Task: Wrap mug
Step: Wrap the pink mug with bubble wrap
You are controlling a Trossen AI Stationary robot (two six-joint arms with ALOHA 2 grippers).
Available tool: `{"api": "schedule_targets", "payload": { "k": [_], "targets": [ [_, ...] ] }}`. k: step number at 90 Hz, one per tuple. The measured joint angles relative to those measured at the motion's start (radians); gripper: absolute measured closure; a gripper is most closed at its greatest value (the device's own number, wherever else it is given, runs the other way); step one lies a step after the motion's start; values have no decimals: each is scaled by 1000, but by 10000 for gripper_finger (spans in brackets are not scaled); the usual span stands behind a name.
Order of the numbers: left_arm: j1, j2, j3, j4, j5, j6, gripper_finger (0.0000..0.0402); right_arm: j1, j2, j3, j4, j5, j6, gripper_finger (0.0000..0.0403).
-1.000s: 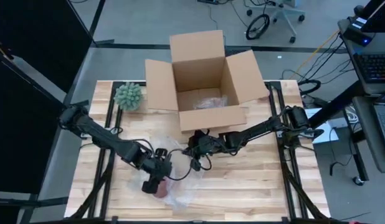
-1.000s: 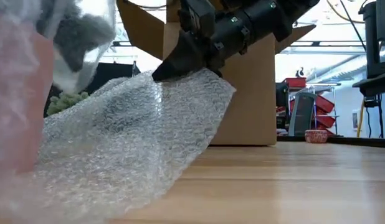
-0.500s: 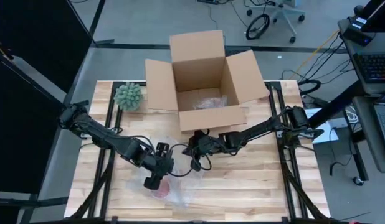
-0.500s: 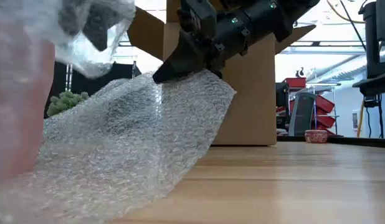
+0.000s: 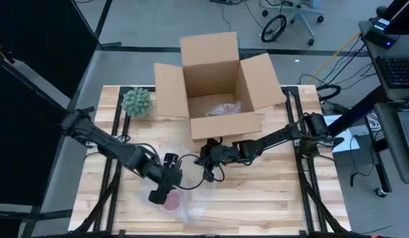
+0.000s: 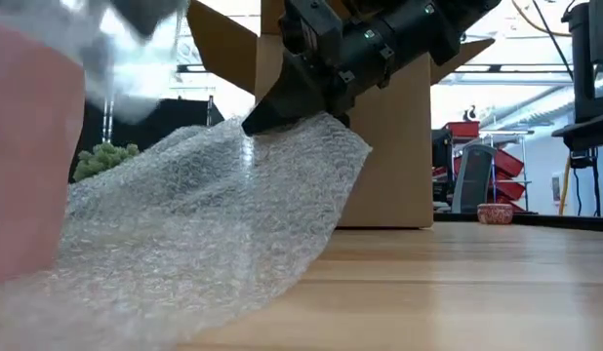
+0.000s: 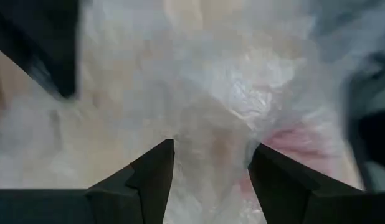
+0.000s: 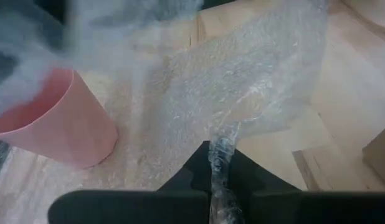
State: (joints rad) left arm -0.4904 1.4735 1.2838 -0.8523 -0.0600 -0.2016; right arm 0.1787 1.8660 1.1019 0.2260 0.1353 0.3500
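Across pale wooden plank table (image 5: pixel 277 195), found a sheet of clear bubble wrap (image 6: pixel 204 224) spread toward the front edge, with an open brown cardboard box (image 5: pixel 211 79) at the back and a small green spiky plant (image 5: pixel 136 101) in the back left corner. Saw the pink tapered mug (image 8: pixel 55 130) on the wrap, near the front and left of centre, right below the left gripper (image 5: pixel 159 194); could not tell whether upright or tipped. Saw the right gripper (image 8: pixel 220 168) pressed together on a twisted corner of the sheet, lifted off the wood just in front of the box, so that the wrap sloped down from that pinch to the mug. Saw the left gripper's fingers (image 7: pixel 152 177) spread, with crumpled wrap bulging between them over the pink of the mug; could not make out any real grip there. Caught a blurred flap of wrap raised above the mug in the low view. Judged the job as begun only: mug seated on the sheet and one edge coming up over it, but much of the pink side bare, most of the sheet loose on the table. Left to do: folding across, rolling, tucking the ends.
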Motion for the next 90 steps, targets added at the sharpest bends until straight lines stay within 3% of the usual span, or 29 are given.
{"api": "schedule_targets", "payload": {
  "k": [49, 65, 90],
  "targets": [
    [-7, -46, 74, -139, -216, -21, 215, 0, 0, 0, -30, -1, -14, 403],
    [-53, -50, 52, -148, -168, -130, 215, 0, 0, 0, -43, -1, -22, 403],
    [-151, 23, -112, 129, -53, -230, 215, 0, 0, 0, -50, -1, -22, 403]
  ]
}}
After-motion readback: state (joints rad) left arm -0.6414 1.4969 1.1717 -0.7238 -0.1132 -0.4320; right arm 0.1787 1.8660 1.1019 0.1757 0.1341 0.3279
